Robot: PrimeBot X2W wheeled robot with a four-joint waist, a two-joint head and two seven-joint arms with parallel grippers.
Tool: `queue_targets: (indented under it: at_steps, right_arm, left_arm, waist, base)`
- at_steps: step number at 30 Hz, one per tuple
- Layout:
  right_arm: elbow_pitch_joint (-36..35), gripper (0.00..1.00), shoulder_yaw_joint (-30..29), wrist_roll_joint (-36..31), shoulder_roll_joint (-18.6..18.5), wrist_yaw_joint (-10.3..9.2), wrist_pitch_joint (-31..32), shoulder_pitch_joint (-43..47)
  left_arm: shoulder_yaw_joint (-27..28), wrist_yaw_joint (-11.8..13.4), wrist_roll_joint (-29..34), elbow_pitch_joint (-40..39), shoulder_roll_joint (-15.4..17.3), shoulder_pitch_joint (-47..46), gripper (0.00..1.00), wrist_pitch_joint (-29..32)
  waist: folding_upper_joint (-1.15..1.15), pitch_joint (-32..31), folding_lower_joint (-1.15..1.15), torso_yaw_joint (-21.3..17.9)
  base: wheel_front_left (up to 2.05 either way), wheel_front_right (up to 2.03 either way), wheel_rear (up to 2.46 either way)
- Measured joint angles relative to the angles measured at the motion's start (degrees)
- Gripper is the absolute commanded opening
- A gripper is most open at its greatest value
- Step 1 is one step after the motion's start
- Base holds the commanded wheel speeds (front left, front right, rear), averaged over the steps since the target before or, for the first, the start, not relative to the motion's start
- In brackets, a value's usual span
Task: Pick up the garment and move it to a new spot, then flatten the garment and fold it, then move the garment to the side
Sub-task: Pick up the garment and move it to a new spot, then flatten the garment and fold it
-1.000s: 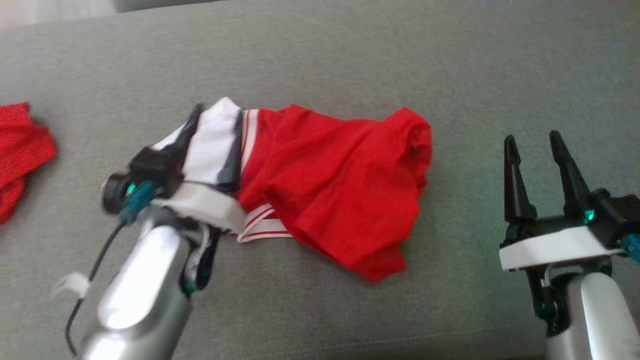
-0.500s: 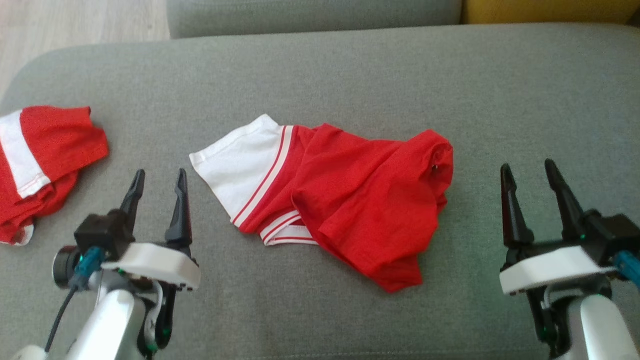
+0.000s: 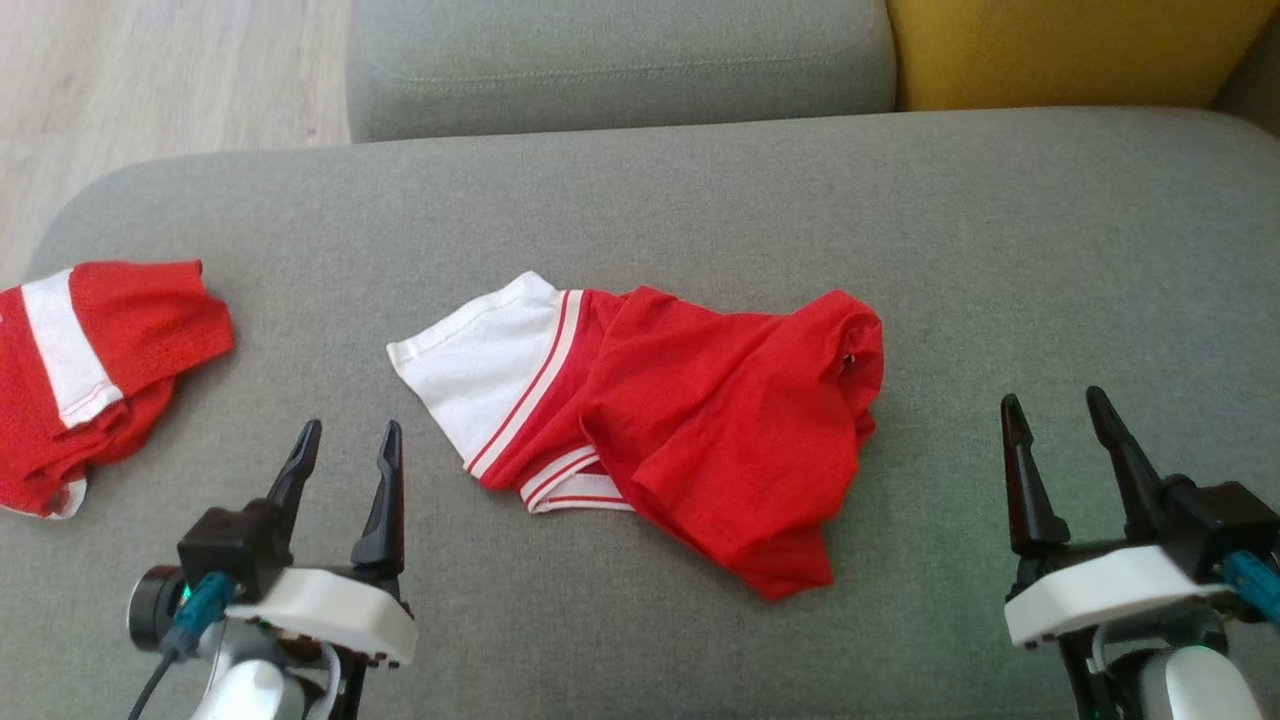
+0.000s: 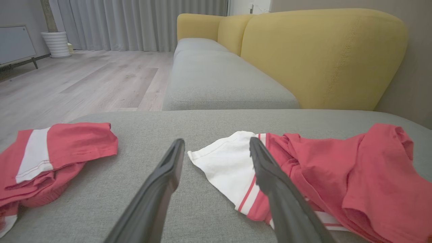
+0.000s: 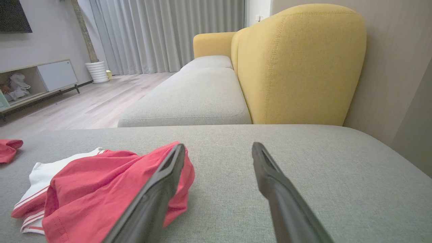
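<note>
My left gripper [image 3: 350,428] and right gripper [image 3: 1052,398] are raised at the near edge of the grey seat [image 3: 700,190], fingers spread wide with nothing between them, one on either side of the garment [image 3: 700,430] and clear of it. It lies crumpled mid-seat, with its white striped sleeve pointing left and the red body bunched to the right; another red piece [image 3: 110,370] lies well apart at the far left. I judge flattening comes next, so open fingers on both flanks suit taking opposite ends.
</note>
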Motion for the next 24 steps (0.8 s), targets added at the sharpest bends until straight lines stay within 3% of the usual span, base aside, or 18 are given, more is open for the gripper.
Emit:
queue_targets:
  at_steps: [24]
  right_arm:
    - [-0.76,1.0,-0.54,1.57,0.01,0.0,0.34,0.86]
  left_arm:
    - [-0.27,0.93,-0.08,-1.55,0.6,1.54,1.0,0.24]
  waist:
    - [0.0,-0.48,0.0,0.57]
  base:
    - [0.0,0.0,0.0]
